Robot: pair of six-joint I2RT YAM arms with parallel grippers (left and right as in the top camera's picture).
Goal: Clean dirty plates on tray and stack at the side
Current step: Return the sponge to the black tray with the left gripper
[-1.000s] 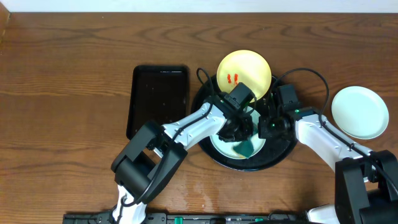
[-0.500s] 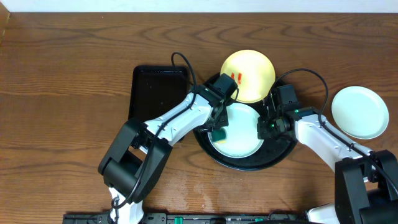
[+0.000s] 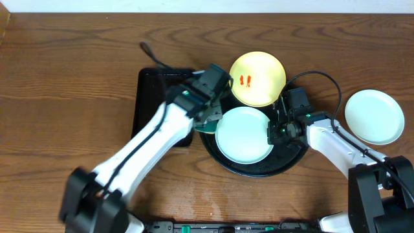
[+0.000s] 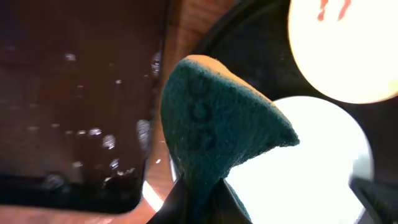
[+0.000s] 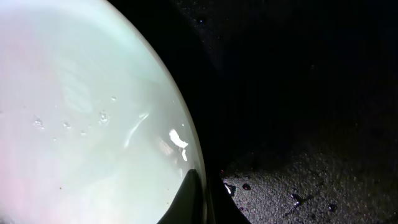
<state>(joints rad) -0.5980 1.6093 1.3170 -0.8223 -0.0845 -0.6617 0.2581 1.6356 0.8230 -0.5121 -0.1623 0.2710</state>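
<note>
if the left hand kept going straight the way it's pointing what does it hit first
Gripping the sponge, the left hand points mostly down by the left edge of the round tray. It would probably meet that edge first, or the table just beside it; depth is hard to judge.

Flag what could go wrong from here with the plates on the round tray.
1. The right claw pinches only the thin rim of the mint plate, which shows droplets in the wrist view. Lifted like this, it may slip or tip.
2. The yellow plate, with red smears, overhangs the far rim of the round tray. Scrubbing it with the sponge in the left claw could push it off.
</note>
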